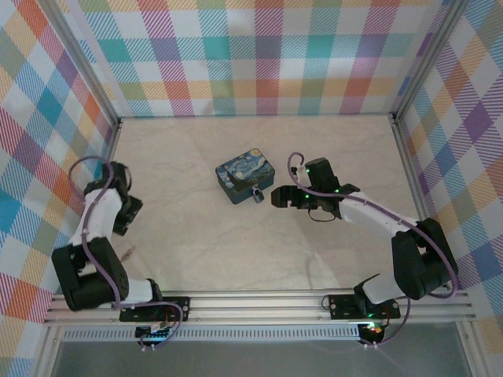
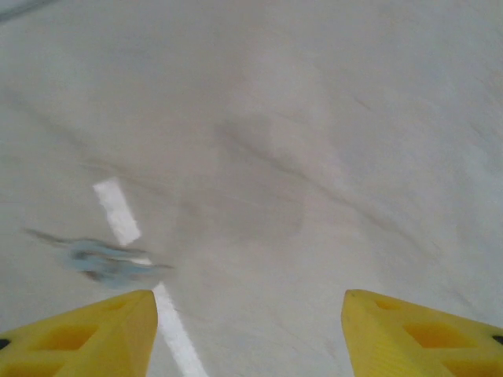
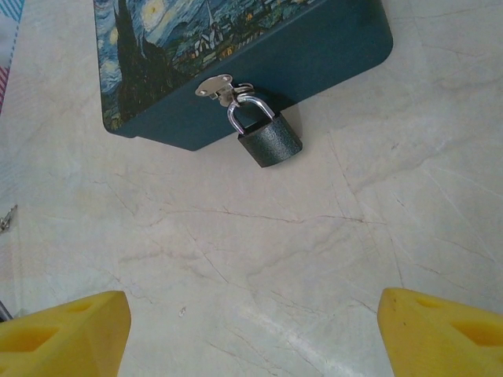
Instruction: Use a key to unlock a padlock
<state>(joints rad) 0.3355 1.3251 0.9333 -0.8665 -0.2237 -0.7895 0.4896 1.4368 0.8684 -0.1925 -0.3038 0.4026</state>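
The small dark padlock hangs by its silver shackle from the hasp of a blue painted tin and rests on the table. My right gripper is open and empty, a short way in front of the padlock. From above, the padlock lies just left of the right gripper. My left gripper is open over bare table. The key is a blurred silvery shape lying just beyond its left finger, outside the jaws. From above, the key is a faint sliver near the left arm.
The tin sits mid-table, angled. Checked walls close off the left, back and right sides. An aluminium rail runs along the near edge by the arm bases. A white streak marks the table near the key.
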